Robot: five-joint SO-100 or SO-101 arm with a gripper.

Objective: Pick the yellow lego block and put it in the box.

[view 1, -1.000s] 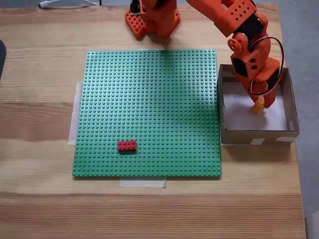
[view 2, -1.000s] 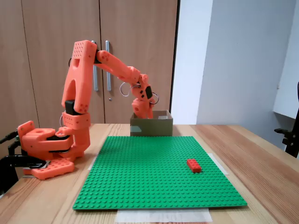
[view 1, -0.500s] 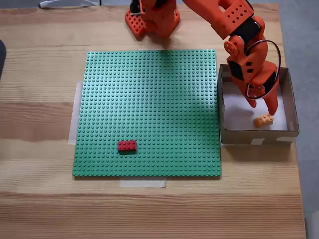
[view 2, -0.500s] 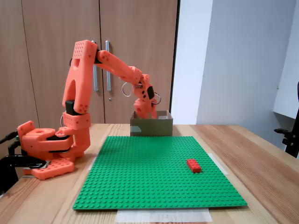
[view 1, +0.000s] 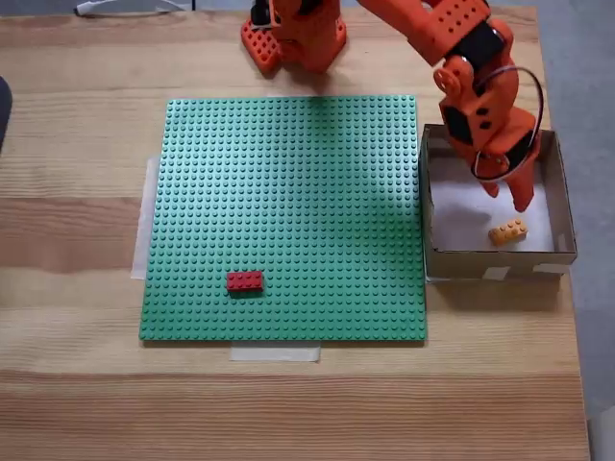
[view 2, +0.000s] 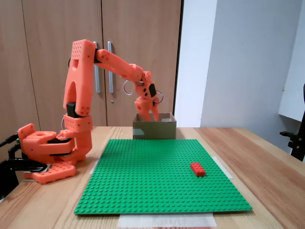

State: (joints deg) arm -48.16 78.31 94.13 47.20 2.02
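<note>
The yellow lego block (view 1: 507, 230) lies flat on the white floor of the cardboard box (view 1: 495, 261), near its front right corner in a fixed view. My orange gripper (view 1: 508, 193) hangs just above the box interior, open, with nothing between its fingers and clear of the block. In the other fixed view the gripper (view 2: 148, 113) hovers at the rim of the box (view 2: 155, 130), and the box walls hide the block.
A red brick (view 1: 244, 280) sits on the green studded baseplate (view 1: 288, 192), toward its front left. The baseplate is taped to the wooden table, left of the box. The arm's base (view 1: 293, 34) stands at the far table edge.
The gripper opened and let go of the yellow block, which dropped onto the box floor. The gripper has since risen slightly above the box.
</note>
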